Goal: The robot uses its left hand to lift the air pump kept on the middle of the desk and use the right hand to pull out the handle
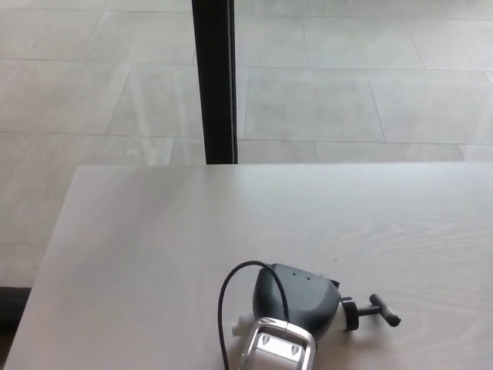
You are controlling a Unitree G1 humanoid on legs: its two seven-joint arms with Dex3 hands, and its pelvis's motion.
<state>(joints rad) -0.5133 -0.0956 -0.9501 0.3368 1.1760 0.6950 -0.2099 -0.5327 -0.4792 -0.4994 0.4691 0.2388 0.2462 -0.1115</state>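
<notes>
My left hand (294, 299), a dark rounded shell with a silver wrist piece (279, 351) and a looping black cable (225, 301), comes in at the bottom centre of the head view. It is shut over the air pump and hides most of the pump's body. A small white end of the air pump (236, 327) shows at the hand's left. From the hand's right side the pump's black collar (350, 314) and thin T-shaped handle (383, 314) stick out, pointing right. My right hand does not show.
The pale wood desk (154, 231) fills the lower half, with its far edge near mid-picture and its left edge running down to the bottom left. Behind it stands a black vertical post (214, 77) over a tiled floor (347, 92).
</notes>
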